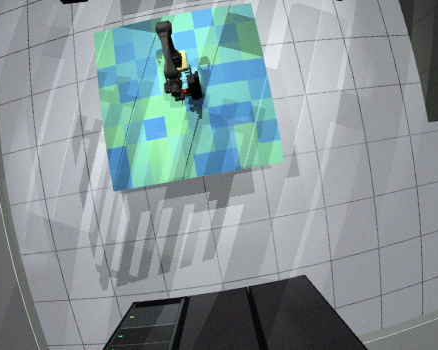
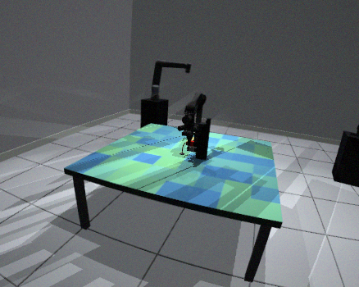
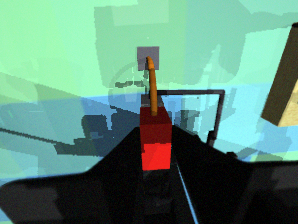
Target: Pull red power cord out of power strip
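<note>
Half the job, at a guess, is getting done at this moment: the gripper (image 3: 156,165) is clamping down on the red plug (image 3: 156,139), with its dark jaws pressing in on either side of the block in the wrist view. An orange cord (image 3: 153,85) is curving up from the plug's far end to a small grey square anchor (image 3: 148,58) lying on the worktop (image 2: 111,172) in the upper middle of that frame. Whether the plug is sitting in its socket or is already out, I cannot tell; the socket face is hiding behind the gripper.

In the exterior view the arm (image 2: 193,112) is bending down near the centre of the frame, and the red plug is glowing right beside a tall black block, which I am taking to be the power strip (image 2: 202,139). What is remaining, as I am judging it, is pulling the plug away, opening the jaws and backing off from plug, cord and strip.

A tan block (image 3: 283,90) is sitting at the right edge of the wrist frame, near the arm, and a thin black frame (image 3: 220,112) is standing just behind the plug; both are crowding any retreat. Dark pedestals (image 2: 154,111) with camera arms are standing on the floor, well apart from the worktop.
</note>
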Controlling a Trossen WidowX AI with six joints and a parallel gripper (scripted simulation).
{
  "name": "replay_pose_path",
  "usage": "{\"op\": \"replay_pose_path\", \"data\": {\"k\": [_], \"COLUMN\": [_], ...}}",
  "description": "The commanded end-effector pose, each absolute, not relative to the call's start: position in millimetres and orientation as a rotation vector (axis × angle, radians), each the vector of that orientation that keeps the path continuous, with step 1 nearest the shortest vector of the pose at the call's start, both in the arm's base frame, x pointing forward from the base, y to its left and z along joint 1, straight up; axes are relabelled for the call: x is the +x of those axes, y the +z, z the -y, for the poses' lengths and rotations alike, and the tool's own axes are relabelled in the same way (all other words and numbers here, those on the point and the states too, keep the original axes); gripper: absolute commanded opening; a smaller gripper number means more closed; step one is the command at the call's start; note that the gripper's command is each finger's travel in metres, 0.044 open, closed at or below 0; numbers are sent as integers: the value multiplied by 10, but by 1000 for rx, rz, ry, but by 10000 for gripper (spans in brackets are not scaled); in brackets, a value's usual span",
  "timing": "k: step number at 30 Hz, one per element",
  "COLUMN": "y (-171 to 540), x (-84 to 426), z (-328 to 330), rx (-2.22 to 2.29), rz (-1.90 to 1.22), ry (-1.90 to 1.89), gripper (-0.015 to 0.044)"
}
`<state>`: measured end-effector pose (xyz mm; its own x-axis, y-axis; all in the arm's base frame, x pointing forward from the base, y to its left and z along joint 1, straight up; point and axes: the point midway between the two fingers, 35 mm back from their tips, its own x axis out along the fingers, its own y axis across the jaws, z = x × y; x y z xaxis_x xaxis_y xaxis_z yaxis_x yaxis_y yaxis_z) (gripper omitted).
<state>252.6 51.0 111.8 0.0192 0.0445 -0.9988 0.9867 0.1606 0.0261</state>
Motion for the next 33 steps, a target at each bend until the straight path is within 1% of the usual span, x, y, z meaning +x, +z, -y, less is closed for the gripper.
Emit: {"op": "replay_pose_path", "data": {"k": [1, 29, 33], "y": [1129, 1150, 1125], "x": [2573, 2604, 2574], "z": [-329, 129, 31], "rx": [1114, 1113, 1115], "rz": [-1255, -1252, -1254], "ry": [-1075, -1079, -1079], "gripper": [0, 0, 105]}}
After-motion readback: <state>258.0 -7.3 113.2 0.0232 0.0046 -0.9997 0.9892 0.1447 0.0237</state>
